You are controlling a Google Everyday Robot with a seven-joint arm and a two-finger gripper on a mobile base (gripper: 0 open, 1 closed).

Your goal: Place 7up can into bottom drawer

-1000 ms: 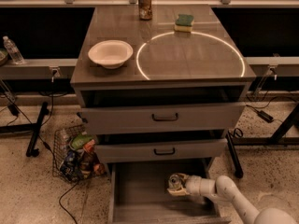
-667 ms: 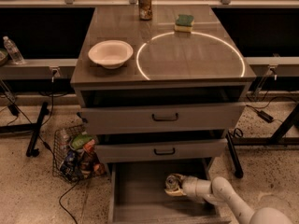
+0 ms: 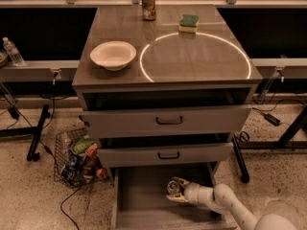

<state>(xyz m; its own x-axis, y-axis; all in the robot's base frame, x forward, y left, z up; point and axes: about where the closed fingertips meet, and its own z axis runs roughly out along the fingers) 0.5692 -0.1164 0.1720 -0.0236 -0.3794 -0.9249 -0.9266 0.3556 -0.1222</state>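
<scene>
The bottom drawer (image 3: 143, 198) is pulled open, a wide shallow grey tray under the two upper drawers. My gripper (image 3: 175, 190) reaches into it from the lower right, inside the drawer's right half. Its fingers (image 3: 181, 181) sit on either side of the 7up can (image 3: 172, 187), a small pale can with a silver top, let go and upright low in the drawer. I cannot tell whether the can touches the drawer floor.
The top drawer (image 3: 168, 120) and middle drawer (image 3: 165, 155) stand slightly ajar above the gripper. On the cabinet top are a brown-red can (image 3: 149, 4), a green sponge (image 3: 189, 23) and a white bowl (image 3: 113, 54). A wire basket of snacks (image 3: 76, 159) stands on the floor left.
My gripper has moved a little to the left and deeper into the bottom drawer with the can between its fingers. Nothing else has moved.
</scene>
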